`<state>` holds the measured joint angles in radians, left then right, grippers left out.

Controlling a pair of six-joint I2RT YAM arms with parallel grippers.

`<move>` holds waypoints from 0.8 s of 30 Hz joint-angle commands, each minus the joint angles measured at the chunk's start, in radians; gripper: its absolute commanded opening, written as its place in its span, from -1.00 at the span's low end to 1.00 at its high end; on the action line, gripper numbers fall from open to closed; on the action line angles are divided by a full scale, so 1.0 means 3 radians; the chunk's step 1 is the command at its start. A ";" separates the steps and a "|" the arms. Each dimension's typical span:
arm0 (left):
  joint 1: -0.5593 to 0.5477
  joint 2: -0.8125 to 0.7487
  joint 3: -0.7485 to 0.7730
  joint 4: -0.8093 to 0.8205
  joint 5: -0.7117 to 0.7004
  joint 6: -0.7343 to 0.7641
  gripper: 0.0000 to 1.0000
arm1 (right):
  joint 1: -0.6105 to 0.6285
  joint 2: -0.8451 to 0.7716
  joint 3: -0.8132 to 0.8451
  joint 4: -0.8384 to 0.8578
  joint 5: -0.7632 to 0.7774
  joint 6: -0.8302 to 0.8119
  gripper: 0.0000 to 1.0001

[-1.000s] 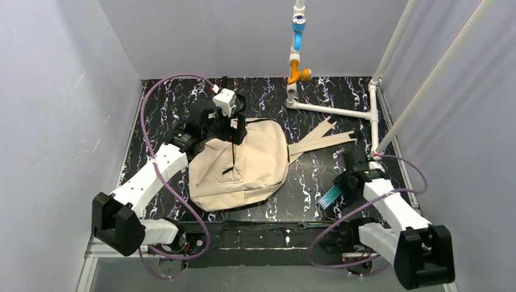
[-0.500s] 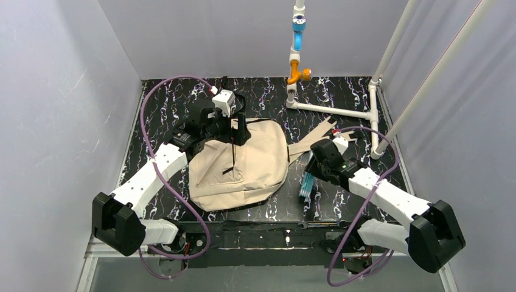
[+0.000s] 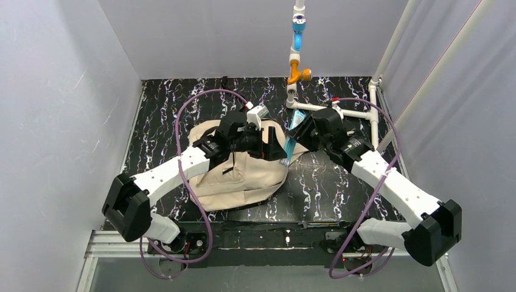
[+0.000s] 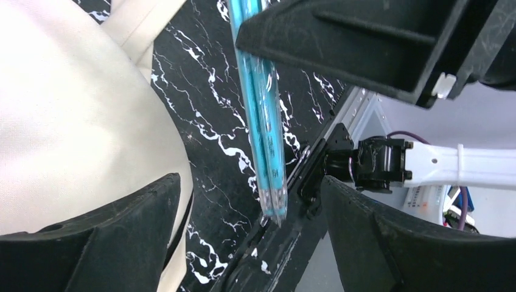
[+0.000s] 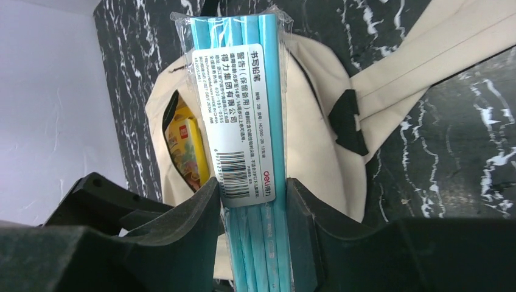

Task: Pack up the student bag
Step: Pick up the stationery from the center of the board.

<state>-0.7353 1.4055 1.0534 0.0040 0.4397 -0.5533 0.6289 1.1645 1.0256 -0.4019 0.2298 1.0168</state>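
The beige student bag (image 3: 234, 173) lies flat on the black marbled table (image 3: 341, 182). In the right wrist view its opening (image 5: 176, 140) gapes and shows a yellow book (image 5: 191, 155) inside. My right gripper (image 3: 299, 135) is shut on a clear pack of blue pencils (image 3: 289, 141) with a white label (image 5: 240, 121), held above the bag's right end. My left gripper (image 3: 266, 141) is open over the same end of the bag (image 4: 73, 121). Its fingers (image 4: 122, 237) straddle one end of the pencil pack (image 4: 261, 121).
The bag's beige straps (image 3: 319, 140) trail right across the table. A white pipe frame (image 3: 331, 111) with blue and orange fittings (image 3: 297, 36) stands at the back right. Grey walls close in the left, back and right sides.
My right arm has carried the pencil pack from the front right of the table up to the bag's right end. My left gripper has moved right along the bag's top.
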 commanded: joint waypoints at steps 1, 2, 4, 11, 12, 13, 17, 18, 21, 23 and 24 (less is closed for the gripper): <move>-0.0037 0.0032 -0.0036 0.0113 -0.0119 -0.0103 0.60 | 0.0005 0.0184 0.0213 0.0240 -0.0362 0.0104 -0.36; -0.0039 0.0040 -0.0038 0.0107 -0.0148 -0.0106 0.53 | 0.0005 0.0208 0.0213 0.0256 -0.0402 0.0111 -0.36; -0.0040 0.0044 -0.0043 0.0084 -0.0222 -0.0090 0.36 | 0.0005 0.0212 0.0197 0.0283 -0.0423 0.0127 -0.34; -0.0039 0.0110 -0.0023 0.0026 -0.0247 -0.0113 -0.13 | 0.0005 0.0173 0.0165 0.0326 -0.0423 0.0139 -0.29; -0.0039 0.0116 -0.0037 0.0046 -0.0222 -0.0137 -0.14 | 0.0005 0.0173 0.0166 0.0326 -0.0422 0.0144 -0.29; -0.0036 0.0124 -0.0051 0.0069 -0.0194 -0.0165 -0.14 | 0.0005 0.0173 0.0166 0.0332 -0.0415 0.0139 -0.28; -0.0038 0.0194 -0.0022 0.0151 -0.0029 -0.0281 -0.19 | 0.0005 0.0208 0.0176 0.0355 -0.0449 0.0121 -0.27; -0.0038 0.0217 -0.0004 0.0155 0.0022 -0.0305 -0.24 | 0.0005 0.0209 0.0179 0.0370 -0.0466 0.0103 -0.26; -0.0039 0.0267 0.0013 0.0171 0.0128 -0.0354 -0.37 | 0.0005 0.0184 0.0206 0.0378 -0.0464 0.0016 -0.22; -0.0021 0.0266 0.0000 0.0170 0.0153 -0.0357 -0.52 | 0.0005 0.0164 0.0219 0.0398 -0.0488 -0.0069 -0.08; -0.0008 0.0251 -0.0010 0.0174 0.0155 -0.0367 -0.57 | 0.0005 0.0175 0.0232 0.0418 -0.0544 -0.0143 0.02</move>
<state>-0.7418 1.4918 1.0531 0.0513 0.4397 -0.6518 0.6289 1.2423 1.0401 -0.3550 0.1009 1.0306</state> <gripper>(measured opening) 0.267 0.478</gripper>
